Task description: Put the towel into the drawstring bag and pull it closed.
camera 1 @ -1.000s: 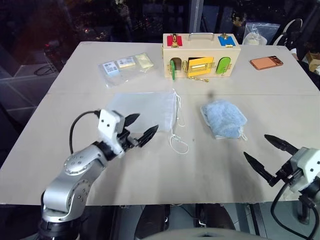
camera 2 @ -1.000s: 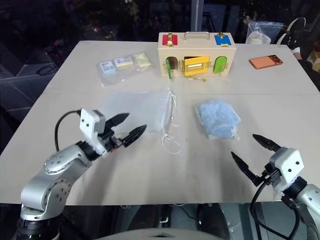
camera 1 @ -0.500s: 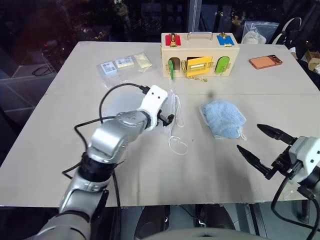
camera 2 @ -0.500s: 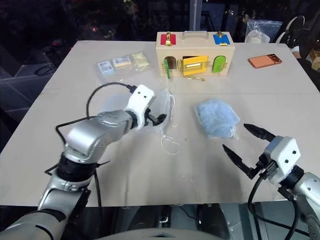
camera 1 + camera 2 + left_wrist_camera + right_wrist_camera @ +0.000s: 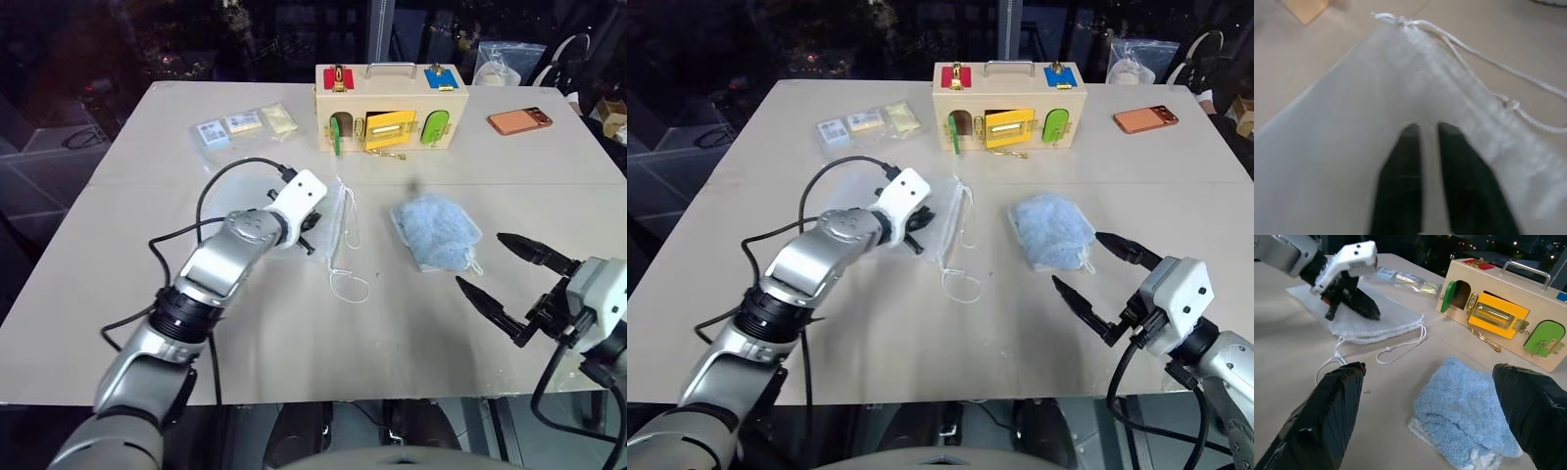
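The drawstring bag [image 5: 335, 227] lies flat in the middle of the table, a thin white mesh pouch with its cords [image 5: 349, 285] trailing toward the front edge. My left gripper [image 5: 312, 235] is above the bag near its corded mouth. In the left wrist view its fingers [image 5: 1405, 161] are shut, holding nothing. The light blue fluffy towel [image 5: 436, 231] lies bunched to the right of the bag. In front of the towel, above the table, my right gripper [image 5: 480, 260] hangs open and holds nothing.
A wooden latch box [image 5: 392, 106] with coloured doors stands at the back. Clear plastic packets [image 5: 240, 127] lie at the back left. At the back right are an orange phone [image 5: 521, 121] and a plastic bag [image 5: 505, 64].
My left arm has reached forward from the table's front over the bag, and its gripper has gone from open to shut above the mesh. The right gripper has risen slightly toward the towel.
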Motion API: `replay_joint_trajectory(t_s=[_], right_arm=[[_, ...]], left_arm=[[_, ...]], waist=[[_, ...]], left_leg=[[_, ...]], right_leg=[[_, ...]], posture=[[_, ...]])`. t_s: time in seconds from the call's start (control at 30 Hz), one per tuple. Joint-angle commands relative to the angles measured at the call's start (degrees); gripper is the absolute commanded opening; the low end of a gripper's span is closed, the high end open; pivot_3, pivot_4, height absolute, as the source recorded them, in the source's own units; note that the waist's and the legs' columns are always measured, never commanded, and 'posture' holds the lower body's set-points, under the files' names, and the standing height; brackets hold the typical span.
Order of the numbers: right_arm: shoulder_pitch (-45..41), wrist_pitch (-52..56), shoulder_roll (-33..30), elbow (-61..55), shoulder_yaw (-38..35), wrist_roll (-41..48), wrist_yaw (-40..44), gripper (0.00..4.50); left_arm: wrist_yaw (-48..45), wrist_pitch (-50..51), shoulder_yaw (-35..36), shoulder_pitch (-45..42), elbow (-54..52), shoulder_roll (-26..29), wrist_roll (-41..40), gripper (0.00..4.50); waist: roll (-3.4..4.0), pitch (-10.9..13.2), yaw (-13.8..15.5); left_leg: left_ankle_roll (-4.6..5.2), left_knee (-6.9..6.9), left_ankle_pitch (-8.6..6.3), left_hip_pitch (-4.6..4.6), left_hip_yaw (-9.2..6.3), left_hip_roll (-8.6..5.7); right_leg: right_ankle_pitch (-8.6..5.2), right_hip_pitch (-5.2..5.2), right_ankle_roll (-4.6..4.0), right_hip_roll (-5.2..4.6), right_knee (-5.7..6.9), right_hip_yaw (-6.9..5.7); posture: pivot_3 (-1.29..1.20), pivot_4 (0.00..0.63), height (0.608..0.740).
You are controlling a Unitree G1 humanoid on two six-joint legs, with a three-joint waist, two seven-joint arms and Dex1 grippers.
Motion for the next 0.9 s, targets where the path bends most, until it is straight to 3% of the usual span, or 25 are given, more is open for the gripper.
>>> replay_joint_trajectory(t_s=[0.03, 0.2, 0.3, 0.33, 0.4, 0.53, 0.63, 0.77, 0.9], right_arm=[[-0.49, -1.3, 0.22, -0.99, 0.53, -0.78, -0.24, 4.5], [-1.44, -1.78, 0.6, -0.46, 2.36, -1.98, -0.27, 4.5], [-1.48, -2.36, 0.8, -0.19, 3.2, -2.97, -0.33, 4.5], [-1.29, -2.57, 0.91, -0.22, 3.37, -3.27, -0.4, 4.5], [-0.87, -2.83, 1.22, -0.4, 3.57, -3.67, -0.69, 4.5], [0.04, -3.1, 1.87, -0.89, 3.67, -4.16, -0.83, 4.5], [0.35, -3.34, 2.04, -0.81, 3.73, -4.52, -0.79, 4.5], [-0.08, -2.89, 2.11, -0.79, 4.5, -4.55, -0.95, 4.5], [0.12, -2.78, 2.01, -0.89, 4.53, -4.55, -0.87, 4.5]], left_arm=[[-14.4, -17.6, 5.19, -0.83, 8.63, 4.16, -1.42, 0.04], [-30.09, -31.3, 8.02, -6.55, 26.34, 5.82, -1.55, 0.04], [-32.44, -16.72, 11.33, -11.92, 29.32, 2.98, -7.42, 0.04], [-32.54, -11.03, 12.15, -12.09, 26.14, 2.0, -10.02, 0.27], [-27.51, -2.9, 13.15, -11.01, 18.23, -0.96, -11.85, 0.78], [-11.67, 10.83, 10.87, -9.29, 4.74, -7.13, -6.46, 2.57], [-0.09, 28.39, 9.42, -13.22, 2.75, -13.73, -2.69, 3.68], [6.06, 32.28, 6.19, -13.65, 1.98, -18.57, 0.3, 3.68], [9.06, 30.13, -0.4, -10.86, 2.41, -17.89, 4.5, 3.68]], waist=[[0.01, 0.0, -0.12], [-0.01, 0.0, 0.23], [-0.01, 0.0, 0.54], [-0.01, 0.0, 0.58], [-0.01, 0.0, 0.58], [-0.03, 0.0, 0.52], [-0.04, 0.0, 0.28], [-0.04, 0.0, 0.11], [-0.04, 0.0, -0.35]], left_leg=[[0.0, 0.0, 0.0, 0.0, 0.0, 0.0], [0.04, 0.03, -0.02, -0.05, 0.04, -0.03], [0.09, 0.23, -0.04, -0.18, 0.0, -0.03], [0.16, 0.37, -0.09, -0.27, -0.01, -0.03], [0.27, 0.53, -0.15, -0.43, -0.05, -0.02], [0.22, 0.82, -0.12, -0.63, -0.06, -0.13], [0.22, 0.84, -0.12, -0.61, -0.06, -0.12], [0.39, 0.83, -0.22, -0.56, -0.19, -0.12], [0.21, 0.68, -0.12, -0.4, -0.08, -0.1]], right_leg=[[0.0, -0.01, 0.0, 0.0, 0.0, 0.0], [-0.01, -0.03, -0.01, -0.05, -0.01, -0.05], [0.0, -0.02, 0.02, 0.0, 0.0, -0.12], [0.03, -0.03, 0.12, 0.01, 0.01, -0.14], [0.0, -0.06, 0.43, -0.02, 0.02, -0.17], [0.1, -0.06, 0.55, -0.12, 0.01, -0.05], [0.11, -0.06, 0.57, -0.07, 0.05, -0.02], [-0.01, -0.05, 0.77, 0.13, 0.1, 0.08], [0.02, -0.05, 0.7, 0.15, 0.13, 0.26]], posture=[[0.0, 0.15, 0.74], [0.0, 0.15, 0.74], [0.0, 0.15, 0.74], [0.0, 0.15, 0.74], [0.0, 0.15, 0.74], [0.0, 0.15, 0.74], [0.0, 0.15, 0.74], [0.0, 0.15, 0.74], [0.0, 0.15, 0.74]])
